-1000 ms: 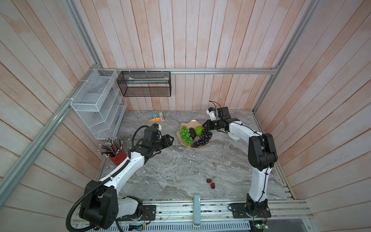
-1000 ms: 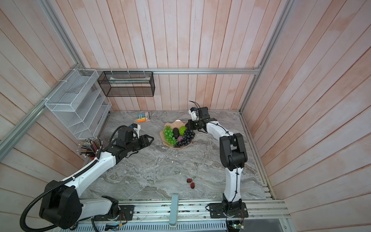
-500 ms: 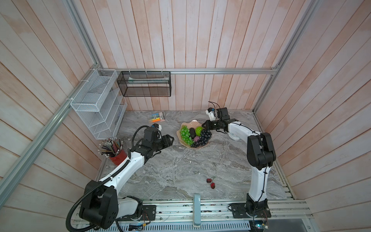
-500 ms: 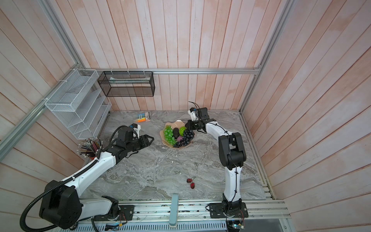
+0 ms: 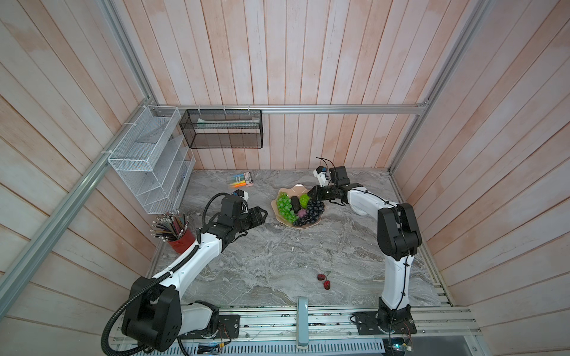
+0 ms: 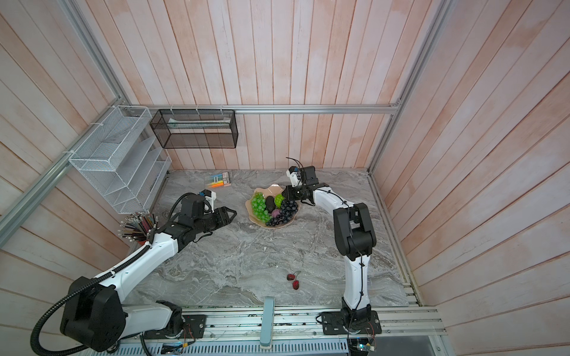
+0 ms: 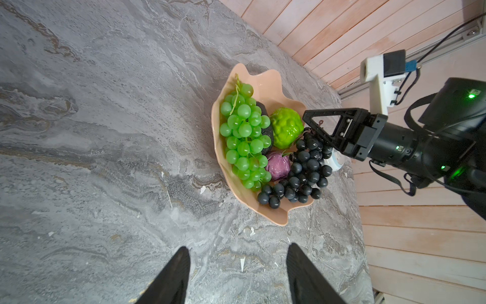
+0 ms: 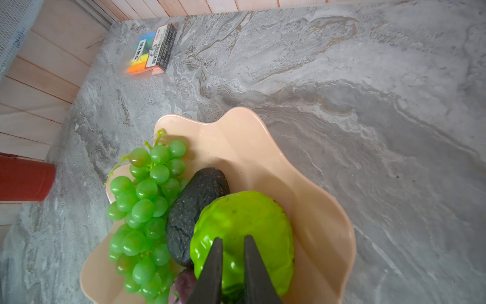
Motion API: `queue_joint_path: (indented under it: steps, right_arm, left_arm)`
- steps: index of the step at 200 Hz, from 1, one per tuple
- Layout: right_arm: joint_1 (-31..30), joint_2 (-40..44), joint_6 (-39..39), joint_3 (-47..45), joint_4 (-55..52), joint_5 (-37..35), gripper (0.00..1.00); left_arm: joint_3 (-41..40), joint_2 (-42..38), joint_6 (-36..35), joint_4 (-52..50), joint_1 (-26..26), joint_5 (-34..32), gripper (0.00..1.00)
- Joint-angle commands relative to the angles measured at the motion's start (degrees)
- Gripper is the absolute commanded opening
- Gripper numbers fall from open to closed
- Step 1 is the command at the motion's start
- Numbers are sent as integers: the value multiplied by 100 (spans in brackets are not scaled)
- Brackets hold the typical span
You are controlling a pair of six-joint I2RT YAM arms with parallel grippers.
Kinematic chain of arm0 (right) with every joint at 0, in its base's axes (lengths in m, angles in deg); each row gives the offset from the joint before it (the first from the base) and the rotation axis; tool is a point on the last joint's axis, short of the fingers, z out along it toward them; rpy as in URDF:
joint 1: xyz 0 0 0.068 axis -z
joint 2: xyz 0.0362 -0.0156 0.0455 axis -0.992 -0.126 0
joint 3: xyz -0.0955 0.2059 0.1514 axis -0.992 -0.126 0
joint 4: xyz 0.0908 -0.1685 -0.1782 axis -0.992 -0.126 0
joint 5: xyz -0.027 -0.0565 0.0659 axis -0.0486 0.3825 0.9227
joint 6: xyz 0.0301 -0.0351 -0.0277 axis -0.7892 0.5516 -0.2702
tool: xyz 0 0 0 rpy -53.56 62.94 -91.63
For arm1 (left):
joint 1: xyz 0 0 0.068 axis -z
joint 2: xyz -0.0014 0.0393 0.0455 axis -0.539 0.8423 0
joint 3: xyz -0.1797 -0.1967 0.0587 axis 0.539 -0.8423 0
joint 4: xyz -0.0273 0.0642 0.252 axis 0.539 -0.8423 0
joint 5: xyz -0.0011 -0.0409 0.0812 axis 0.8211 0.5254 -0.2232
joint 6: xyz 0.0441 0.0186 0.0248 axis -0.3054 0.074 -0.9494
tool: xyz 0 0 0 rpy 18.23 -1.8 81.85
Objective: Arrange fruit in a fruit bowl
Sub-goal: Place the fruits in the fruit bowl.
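We judge the bumpy lime-green ball, in the fruit bowl (image 7: 265, 81) just below the slightly parted, empty right gripper (image 8: 232, 237), as placed; next the red cherries (image 5: 321, 276), well behind both it and the wide-apart, empty left gripper (image 7: 238, 247), need a fine pinch.

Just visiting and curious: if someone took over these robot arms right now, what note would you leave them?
Left gripper: open, empty, over the table short of the fruit bowl.
Right gripper: jaws narrowly parted, nothing seen between, above the bumpy lime-green ball.
Done: that ball, green grape bunch, dark purple grape bunch, dark avocado and small purple ball lie in the bowl.
Left: red cherries, on the table far from the bowl.
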Motion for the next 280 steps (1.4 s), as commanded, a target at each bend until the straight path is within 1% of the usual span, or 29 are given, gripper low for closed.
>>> queue_joint_path:
  steps: [1, 21, 47, 62, 83, 110, 130, 159, 179, 190, 199, 208, 222, 232, 242, 251, 263, 268, 280]
  right_arm:
    - [-34, 171, 123, 186, -200, -201, 24]
    - [-44, 286, 160, 231, -274, -258, 28]
    - [-67, 514, 231, 255, -373, -414, 40]
    - [-78, 659, 251, 213, -380, -478, 43]
    - [-94, 828, 272, 109, -348, -566, 51]
    - [-92, 984, 325, 0, -394, -705, 52]
    - [-112, 1266, 329, -239, -343, -849, 52]
    - [-114, 2037, 194, -1065, 99, -1239, 52]
    - [-112, 2676, 163, -1782, 454, -1746, 52]
    - [-101, 3018, 154, -2200, 666, -2090, 57]
    - [-63, 3321, 188, -2543, 873, -2380, 61]
    - [26, 3606, 174, -2827, 1021, -2586, 69]
    - [323, 3988, 109, -3147, 1203, -2608, 80]
    - [635, 4210, 14, -3314, 1323, -2489, 86]
    - [968, 4402, -101, -3468, 1445, -2486, 94]
    - [1230, 4617, -122, -3688, 1691, -2564, 96]
    - [1455, 4991, 125, -4236, 2414, -2532, 98]
    - [1482, 5167, 268, -4504, 2784, -2561, 98]
    - [1501, 5577, 603, -5170, 3706, -2722, 98]
  left_arm:
    - [198, -2, -70, -70, -29, 21, 62]
    - [247, 16, -88, -146, -31, 32, 63]
    - [269, 33, -122, -282, -30, 40, 66]
    - [278, 42, -150, -364, -29, 19, 67]
    - [295, 69, -151, -467, -30, -17, 69]
    - [321, 108, -118, -476, -30, -11, 70]
    - [369, 152, -129, -527, -24, 8, 70]
    - [473, 218, -177, -638, -31, 11, 68]
    - [513, 223, -241, -638, -28, -172, 68]
    - [569, 235, -309, -626, -38, -353, 69]
    - [649, 261, -379, -624, -54, -549, 73]
    - [751, 315, -474, -625, -97, -720, 75]
    - [887, 392, -561, -536, -360, -713, 76]
    - [877, 365, -741, -296, -560, -659, 76]
    - [826, 241, -1087, -7, -619, -919, 87]
    - [699, 95, -1467, 310, -626, -1272, 92]
    - [446, -107, -1855, 718, -712, -1573, 94]
    - [310, -190, -1994, 932, -755, -1635, 99]
    - [-131, -367, -2304, 1426, -904, -1819, 100]
